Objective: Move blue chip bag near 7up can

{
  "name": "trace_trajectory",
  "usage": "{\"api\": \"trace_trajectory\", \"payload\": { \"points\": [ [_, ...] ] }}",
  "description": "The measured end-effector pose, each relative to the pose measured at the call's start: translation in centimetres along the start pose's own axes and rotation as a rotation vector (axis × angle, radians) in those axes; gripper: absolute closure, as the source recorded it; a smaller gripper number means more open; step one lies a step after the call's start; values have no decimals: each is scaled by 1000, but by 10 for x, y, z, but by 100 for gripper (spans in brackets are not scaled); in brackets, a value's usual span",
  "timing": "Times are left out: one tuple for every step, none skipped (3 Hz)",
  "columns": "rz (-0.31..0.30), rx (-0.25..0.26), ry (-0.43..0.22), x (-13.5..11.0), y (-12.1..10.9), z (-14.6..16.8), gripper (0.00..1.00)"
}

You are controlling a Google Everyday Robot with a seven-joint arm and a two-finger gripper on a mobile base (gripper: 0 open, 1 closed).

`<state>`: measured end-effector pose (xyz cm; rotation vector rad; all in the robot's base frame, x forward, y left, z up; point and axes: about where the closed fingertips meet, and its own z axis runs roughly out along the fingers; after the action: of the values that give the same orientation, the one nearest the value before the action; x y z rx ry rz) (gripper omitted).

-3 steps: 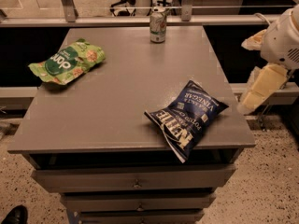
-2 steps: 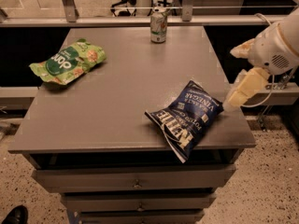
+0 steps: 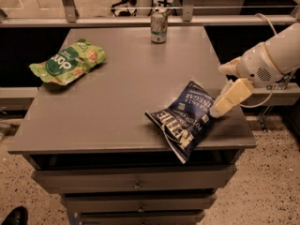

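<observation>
A light green snack bag (image 3: 68, 62) lies at the far left of the grey counter (image 3: 122, 93), above drawers (image 3: 136, 178) with small knobs. A black shoe (image 3: 14, 215) shows on the speckled floor (image 3: 276, 172), bottom left. A pale cable (image 3: 268, 22) loops behind the gripper (image 3: 220, 109), which is at the counter's right edge.

Chip bag (image 3: 185, 125) by gripper (image 3: 218, 110): "KETTLE" (maybe "VINEGAR").

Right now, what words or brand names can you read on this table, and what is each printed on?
"KETTLE": large white letters on the blue chip bag.
"VINEGAR": apparently, in smaller white letters on the same bag; its other print is too small to read.
"don": white letters on the green snack bag.
7up can: label too blurred to read.
Gripper, at the blue bag's right edge: no text visible.
</observation>
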<state>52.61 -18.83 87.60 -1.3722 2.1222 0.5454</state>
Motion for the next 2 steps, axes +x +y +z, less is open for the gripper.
{"api": "trace_trajectory", "payload": {
  "points": [
    [59,-39,-17,10,1,13,16],
    [80,-43,-29,9,-4,17,39]
  ]
}}
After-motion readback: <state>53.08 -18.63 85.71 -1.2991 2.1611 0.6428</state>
